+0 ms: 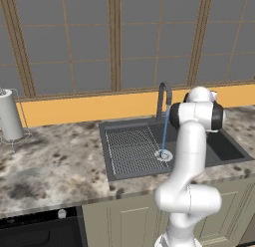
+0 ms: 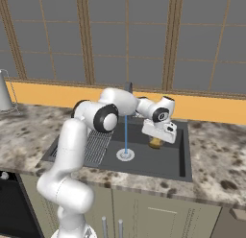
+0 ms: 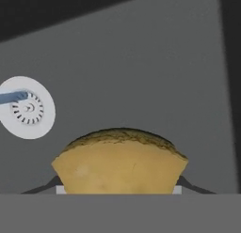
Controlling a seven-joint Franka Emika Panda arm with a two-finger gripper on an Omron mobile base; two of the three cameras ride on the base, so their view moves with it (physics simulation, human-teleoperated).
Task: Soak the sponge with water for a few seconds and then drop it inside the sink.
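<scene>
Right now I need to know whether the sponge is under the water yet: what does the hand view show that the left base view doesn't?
Hand view: the sponge squeezed in the shut claw, hanging over the basin floor, off to one side of the stream.
Left base view: the faucet, the ribbed drainboard, the stone counter and a paper towel roll.
Both: the sink, its drain and the water landing on it.

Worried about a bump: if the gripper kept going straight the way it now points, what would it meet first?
Probably the bare floor of the sink. The gripper, shut on the sponge, faces the basin bottom, with the drain and water off to one side. Depth is unclear.
</scene>
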